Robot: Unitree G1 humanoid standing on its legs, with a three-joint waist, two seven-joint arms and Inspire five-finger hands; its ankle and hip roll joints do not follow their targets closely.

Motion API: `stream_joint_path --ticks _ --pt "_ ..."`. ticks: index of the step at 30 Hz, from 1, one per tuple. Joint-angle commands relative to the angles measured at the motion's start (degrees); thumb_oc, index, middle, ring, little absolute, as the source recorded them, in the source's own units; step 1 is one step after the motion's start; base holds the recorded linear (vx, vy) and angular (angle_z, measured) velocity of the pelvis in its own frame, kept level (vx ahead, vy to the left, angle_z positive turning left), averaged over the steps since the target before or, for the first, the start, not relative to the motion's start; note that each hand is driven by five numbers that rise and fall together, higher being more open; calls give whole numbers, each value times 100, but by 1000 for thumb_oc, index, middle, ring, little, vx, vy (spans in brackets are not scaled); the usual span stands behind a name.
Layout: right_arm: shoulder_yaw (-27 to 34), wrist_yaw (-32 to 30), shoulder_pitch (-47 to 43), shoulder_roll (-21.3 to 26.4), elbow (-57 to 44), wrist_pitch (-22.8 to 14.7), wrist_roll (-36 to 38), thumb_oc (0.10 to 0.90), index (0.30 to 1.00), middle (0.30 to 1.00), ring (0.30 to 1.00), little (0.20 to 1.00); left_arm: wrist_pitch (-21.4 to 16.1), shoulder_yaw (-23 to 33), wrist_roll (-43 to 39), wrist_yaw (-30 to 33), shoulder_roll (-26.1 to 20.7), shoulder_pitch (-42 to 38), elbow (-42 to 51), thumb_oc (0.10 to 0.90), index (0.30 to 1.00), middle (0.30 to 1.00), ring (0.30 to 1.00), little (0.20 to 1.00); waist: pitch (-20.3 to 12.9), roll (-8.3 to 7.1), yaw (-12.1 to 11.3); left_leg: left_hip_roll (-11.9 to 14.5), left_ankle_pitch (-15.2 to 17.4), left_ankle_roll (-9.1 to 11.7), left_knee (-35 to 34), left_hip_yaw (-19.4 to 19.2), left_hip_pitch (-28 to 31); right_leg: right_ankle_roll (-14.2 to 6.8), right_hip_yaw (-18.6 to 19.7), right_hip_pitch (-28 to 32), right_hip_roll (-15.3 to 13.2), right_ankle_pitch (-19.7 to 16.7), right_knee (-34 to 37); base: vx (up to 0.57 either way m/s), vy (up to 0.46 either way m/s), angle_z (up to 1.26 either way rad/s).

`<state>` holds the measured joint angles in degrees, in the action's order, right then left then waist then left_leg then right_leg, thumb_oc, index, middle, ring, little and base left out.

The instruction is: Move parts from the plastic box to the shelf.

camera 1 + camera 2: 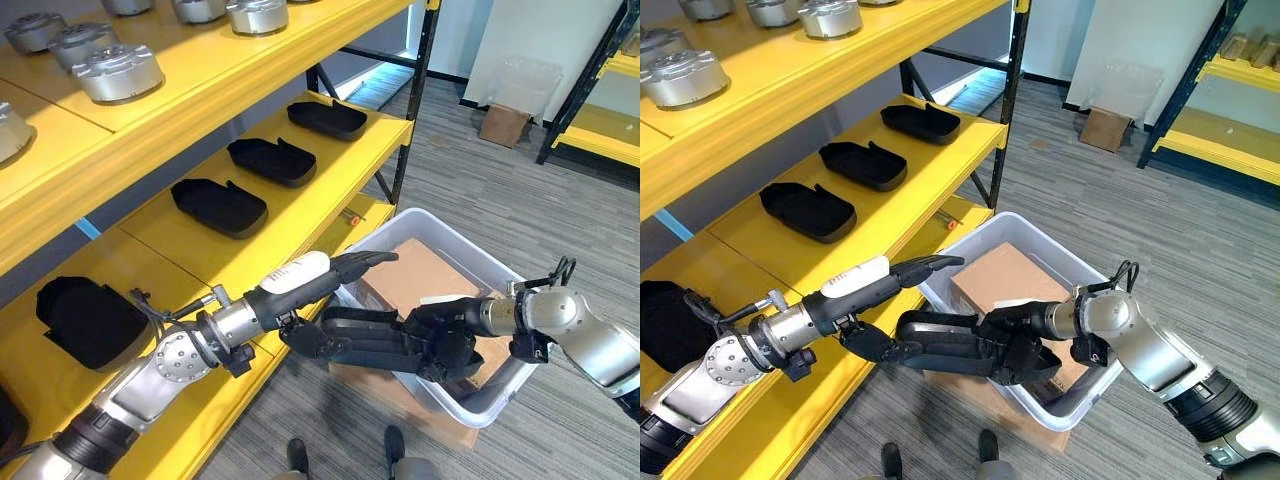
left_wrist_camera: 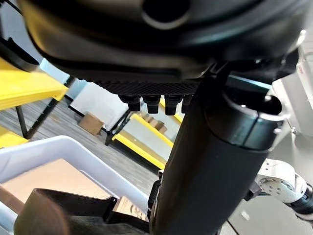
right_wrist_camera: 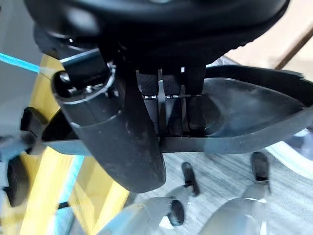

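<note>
Right hand point(image 1: 1025, 345): in its wrist view the fingers point(image 3: 171, 105) curl over the rim of the long black moulded plastic tray part point(image 1: 940, 352) with the thumb beneath, clamped on one end. Left hand point(image 1: 885, 300): the thumb is tucked under the part's other end, while the fingers reach out straight above it from the white-covered back of the open hand. The left wrist view does not confirm contact, so the support on that side is a judgement.

The part hangs between the two hands, level, across the near wall of the white plastic box point(image 1: 985, 228), its right end over the box. The box stands on the grey floor beside the yellow metal shelf point(image 1: 930, 170) and contains a brown cardboard box point(image 1: 1005, 275). At least four identical black tray parts point(image 1: 808, 210) lie in a row on the middle shelf board.

Step in hand, by judgement: carrying one part out of the box toward the shelf. The next move calls for raising the part to shelf height, swinging it left, keeping both ends level, and setting it on a bare stretch of board.
</note>
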<state>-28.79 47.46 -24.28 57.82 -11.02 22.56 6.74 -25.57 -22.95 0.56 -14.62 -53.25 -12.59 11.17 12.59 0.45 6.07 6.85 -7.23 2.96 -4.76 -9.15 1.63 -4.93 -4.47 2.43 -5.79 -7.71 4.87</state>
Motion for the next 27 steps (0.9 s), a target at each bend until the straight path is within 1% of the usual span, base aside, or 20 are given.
stream_joint_path --ticks 1,3,7,8,10,13,14,15,16,18,19,20,22,23,24,26,27 --pt "46 -225 -833 -117 78 -602 -126 400 300 300 300 300 -313 129 -79 164 -301 -302 -62 900 1000 1000 1000 1000 -537 -187 7 -5 942 -81 -24 -292 501 -318 187 -51 -143 349 13 -3 22 -12" --pt "99 -211 -777 -113 130 -765 -177 400 300 300 300 300 -404 193 -152 160 -397 -182 -99 900 1000 1000 1000 1000 -529 -154 9 -8 947 -85 -24 -315 519 -322 172 -38 -152 354 13 -6 34 -11" --pt "135 -66 -728 -189 139 -811 -214 400 300 300 300 300 -535 181 -145 157 -405 -133 -105 900 1000 1000 1000 1000 -537 -129 8 -30 978 -106 -24 -310 547 -329 170 -8 -154 368 13 -1 8 -1" --pt "116 -117 -723 -211 74 -733 -253 400 300 300 300 300 -512 123 -101 166 -380 -168 -89 900 1000 1000 1000 1000 -536 -121 11 -32 983 -104 -24 -294 551 -328 171 -6 -153 367 13 0 0 0" --pt "111 -200 -696 -284 82 -714 -431 400 300 300 300 300 -453 60 -110 236 -355 -188 -72 900 1000 1000 1000 1000 -535 -121 13 -37 994 -111 -24 -284 561 -329 178 2 -155 370 13 0 0 0" --pt "85 -314 -691 -379 287 -697 -533 400 300 300 300 300 -361 97 149 574 -302 -144 -87 900 1000 1000 1000 1000 -569 -121 -6 -43 1000 -105 -24 -280 565 -328 173 13 -152 385 13 0 0 0" --pt "127 -297 -659 -407 414 -717 -545 400 300 300 300 300 -360 230 350 851 -326 -41 -99 900 1000 1000 1000 1000 -577 -119 -27 -38 988 -101 -24 -274 563 -321 155 25 -155 389 13 0 0 0" --pt "148 -288 -643 -418 464 -723 -546 400 300 300 300 300 -378 300 475 999 -332 9 -125 900 1000 1000 1000 1000 -578 -123 -37 -36 985 -100 -24 -274 562 -317 146 29 -155 391 13 0 0 0" --pt "217 -282 -569 -411 561 -743 -600 400 300 300 300 300 -374 536 623 1359 -350 135 -204 900 1000 1000 1000 1000 -586 -129 -59 -39 986 -97 -24 -262 566 -304 127 44 -154 401 13 0 0 0" --pt "303 -241 -454 -383 617 -748 -622 400 300 300 300 300 -302 842 721 1698 -338 244 -262 900 1000 1000 1000 1000 -587 -132 -83 -39 989 -101 -24 -248 574 -292 104 69 -155 415 13 0 0 0" --pt "376 -204 -371 -378 649 -787 -628 400 300 300 300 300 -324 1006 844 1849 -326 274 -314 900 1000 1000 1000 1000 -590 -135 -82 -36 990 -103 -24 -245 579 -286 98 79 -155 422 13 0 0 0" --pt "573 -162 -158 -418 677 -884 -698 400 300 300 300 300 -405 1306 1021 1855 -301 320 -354 900 1000 1000 1000 1000 -591 -148 -74 -35 992 -105 -24 -244 586 -287 100 89 -150 425 13 0 0 0" --pt "693 -190 -45 -420 632 -889 -694 400 300 300 300 300 -444 1484 1061 1891 -350 352 -353 900 1000 1000 1000 1000 -595 -157 -73 -31 986 -93 -24 -231 577 -292 99 84 -153 422 13 0 0 0" --pt "775 -197 24 -424 633 -908 -722 400 300 300 300 300 -552 1603 1177 1953 -381 377 -388 900 1000 1000 1000 1000 -592 -163 -69 -33 986 -93 -24 -219 576 -292 107 90 -149 425 13 0 0 0" --pt "812 -161 34 -417 633 -869 -676 400 300 300 300 300 -698 1665 1280 2092 -409 404 -420 900 1000 1000 1000 1000 -593 -169 -72 -34 986 -88 -24 -217 574 -293 107 87 -148 428 13 0 0 0" --pt "833 -128 26 -396 597 -770 -637 400 300 300 300 300 -802 1756 1379 2237 -449 439 -446 900 1000 1000 1000 1000 -593 -175 -78 -33 982 -79 -24 -213 565 -287 110 79 -144 430 13 0 0 0" --pt "832 -105 -1 -410 598 -674 -659 400 300 300 300 300 -795 1837 1516 2446 -472 482 -476 900 1000 1000 1000 1000 -596 -183 -78 -31 985 -73 -24 -217 560 -285 113 74 -147 436 13 0 0 0"
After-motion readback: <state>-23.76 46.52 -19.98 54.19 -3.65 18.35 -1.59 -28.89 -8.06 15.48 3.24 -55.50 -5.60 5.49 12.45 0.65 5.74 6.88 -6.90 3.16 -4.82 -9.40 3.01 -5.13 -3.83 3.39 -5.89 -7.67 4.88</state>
